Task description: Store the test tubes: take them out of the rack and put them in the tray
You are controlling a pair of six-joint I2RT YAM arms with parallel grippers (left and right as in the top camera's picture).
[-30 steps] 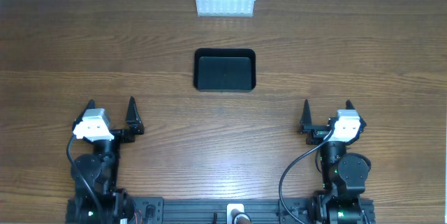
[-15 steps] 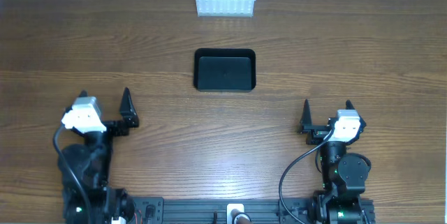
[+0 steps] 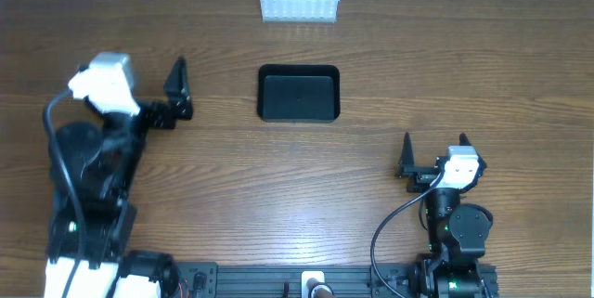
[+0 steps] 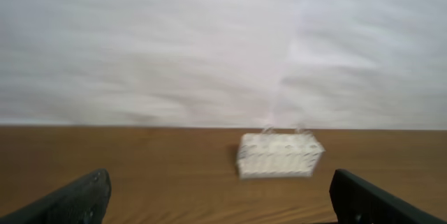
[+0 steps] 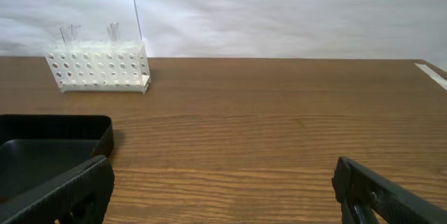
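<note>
A white test tube rack [image 3: 299, 1] stands at the far middle of the table, with clear tubes [image 5: 70, 33] poking out of its top. The empty black tray [image 3: 299, 94] lies just in front of it. My left gripper [image 3: 144, 75] is raised at the left, level with the tray and well to its left, open and holding nothing. From its wrist view the rack [image 4: 279, 155] shows ahead and slightly to one side. Near the right arm's base, my right gripper [image 3: 434, 149] is open and empty, looking at the rack [image 5: 98, 67] and the tray's rim [image 5: 56, 121].
The wooden table [image 3: 464, 57] is bare around the rack and tray. A white wall [image 5: 279, 8] rises behind the table's far edge. A black rail [image 3: 306, 279] with the arm bases runs along the near edge.
The left arm has risen and moved forward from near its base to beside the tray, its gripper staying open. The right arm, rack and tray have not moved.
</note>
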